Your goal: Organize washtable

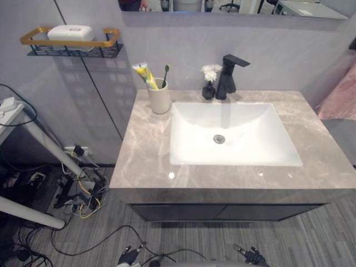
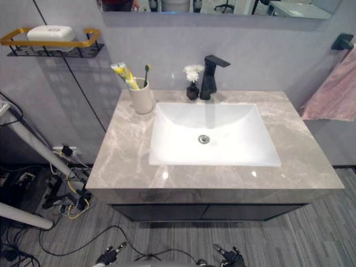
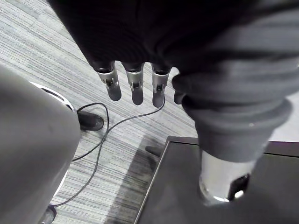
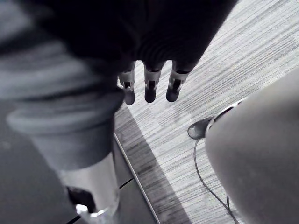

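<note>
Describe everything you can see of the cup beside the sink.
The cup is a plain cream cylinder with a matte finish. It looks ceramic and has no handle in sight. It stands upright on the grey marbled counter, towards the back, just off the back left corner of the white sink and apparently clear of its rim. A yellow and white toothpaste tube sticks out of it, leaning left. Beside the tube, a toothbrush with a green head stands nearly straight. Nothing else touches the cup.

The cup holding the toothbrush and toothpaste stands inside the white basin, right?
Not inside it. The cup, holding the toothbrush and toothpaste, stands on the marble counter at the back left corner of the basin, as the left eye view shows.
</note>
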